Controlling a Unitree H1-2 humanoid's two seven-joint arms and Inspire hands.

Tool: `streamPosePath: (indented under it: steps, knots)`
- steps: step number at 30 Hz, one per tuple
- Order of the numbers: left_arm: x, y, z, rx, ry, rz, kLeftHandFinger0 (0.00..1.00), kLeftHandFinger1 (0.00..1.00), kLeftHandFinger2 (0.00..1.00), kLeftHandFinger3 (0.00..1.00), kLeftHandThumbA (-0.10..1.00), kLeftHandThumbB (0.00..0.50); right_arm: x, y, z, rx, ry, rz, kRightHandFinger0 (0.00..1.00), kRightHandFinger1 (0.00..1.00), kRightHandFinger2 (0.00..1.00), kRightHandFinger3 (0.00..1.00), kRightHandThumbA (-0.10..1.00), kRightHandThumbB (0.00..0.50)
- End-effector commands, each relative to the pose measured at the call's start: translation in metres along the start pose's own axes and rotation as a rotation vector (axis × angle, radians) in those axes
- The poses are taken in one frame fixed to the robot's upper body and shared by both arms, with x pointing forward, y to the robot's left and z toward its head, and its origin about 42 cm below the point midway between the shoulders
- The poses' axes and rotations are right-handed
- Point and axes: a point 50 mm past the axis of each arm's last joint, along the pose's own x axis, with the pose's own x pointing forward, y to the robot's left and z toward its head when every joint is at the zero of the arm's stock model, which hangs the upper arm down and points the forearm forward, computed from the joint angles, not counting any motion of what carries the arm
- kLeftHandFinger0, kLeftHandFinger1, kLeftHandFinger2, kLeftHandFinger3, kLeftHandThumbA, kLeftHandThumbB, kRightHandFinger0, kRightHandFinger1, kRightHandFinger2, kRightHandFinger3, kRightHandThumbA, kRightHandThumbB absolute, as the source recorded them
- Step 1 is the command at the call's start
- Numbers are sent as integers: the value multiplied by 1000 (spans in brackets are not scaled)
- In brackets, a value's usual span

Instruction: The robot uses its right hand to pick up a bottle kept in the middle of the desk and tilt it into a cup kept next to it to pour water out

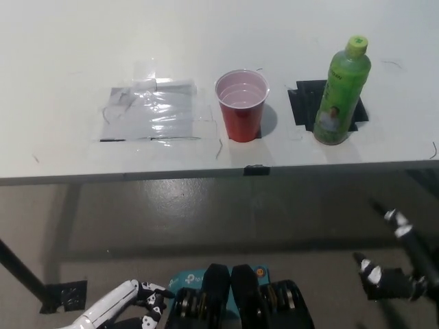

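A green bottle [341, 92] with a light green cap stands upright on a black tape patch [303, 103] on the white desk [82, 62]. Just to its left stands a red cup [242, 106], upright, with a pale inside. My black right hand [391, 264] is held in front of the desk's front edge, slightly above table height, at the lower right, well clear of the bottle, its fingers apart and holding nothing. My white left hand [120, 305] rests low at the bottom left, fingers loosely spread, empty.
A patch of shiny clear tape [152, 113] lies on the desk left of the cup. The desk's front edge [206, 173] runs across the middle of the picture, with a small black tape mark [254, 169] on it. Floor shows below.
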Motion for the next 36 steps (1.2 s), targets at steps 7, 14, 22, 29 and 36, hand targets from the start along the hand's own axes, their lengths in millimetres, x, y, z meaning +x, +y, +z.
streamPosePath:
  steps: [7,14,22,29,36]
  knots:
    - [-2,7,6,17,-9,6,760,726,782,1000,912,347,66,-71,43,-94,31,-308,1000,1000,1000,1000,975,500]
    - [-2,6,7,19,-6,7,751,712,772,1000,905,345,106,-89,56,20,55,-429,1000,1000,1000,1000,1000,500]
    - [-3,5,6,25,-6,0,748,706,761,986,918,349,170,-70,61,112,172,-419,1000,1000,1000,1000,993,500]
    - [-2,4,7,34,-6,-5,765,716,773,992,930,353,200,-46,68,215,220,-392,1000,1000,1000,1000,892,500]
    - [-2,4,8,23,-13,-12,755,708,761,978,897,331,211,-19,102,126,166,-321,1000,1000,1000,1000,932,500]
